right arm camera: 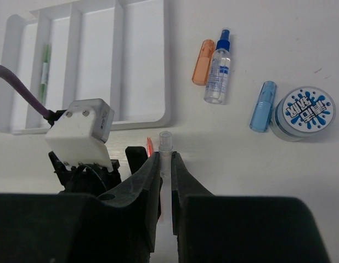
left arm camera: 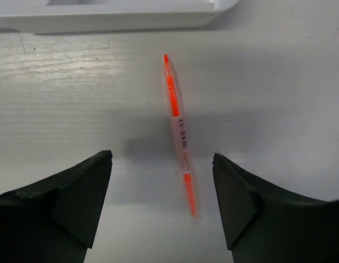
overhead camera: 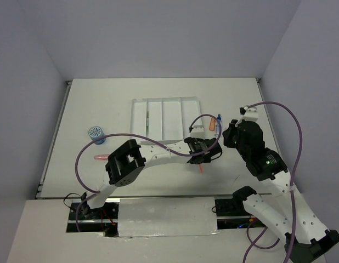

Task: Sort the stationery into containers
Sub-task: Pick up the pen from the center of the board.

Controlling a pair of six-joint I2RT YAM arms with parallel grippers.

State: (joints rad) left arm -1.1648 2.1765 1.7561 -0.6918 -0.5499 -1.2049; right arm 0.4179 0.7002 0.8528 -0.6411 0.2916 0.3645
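An orange pen (left arm camera: 179, 134) lies flat on the table, just short of the white tray (left arm camera: 103, 22). My left gripper (left arm camera: 162, 156) hangs open over it, a finger on either side of its near end and neither touching it. In the top view this gripper (overhead camera: 210, 150) sits off the tray's (overhead camera: 165, 118) near right corner. My right gripper (right arm camera: 165, 156) is shut on a thin clear tube-like piece (right arm camera: 165, 143), close behind the left one. A thin green pen (right arm camera: 45, 66) lies in the tray's (right arm camera: 142, 60) second compartment from the left.
Right of the tray lie an orange capsule (right arm camera: 203, 62), a blue-capped clear bottle (right arm camera: 219, 68), a blue capsule (right arm camera: 262, 106) and a blue-white roll (right arm camera: 302, 112). On the table's left are another roll (overhead camera: 96, 132) and a pink piece (overhead camera: 100, 158). The left arm's purple cable (overhead camera: 197, 123) arcs over the tray corner.
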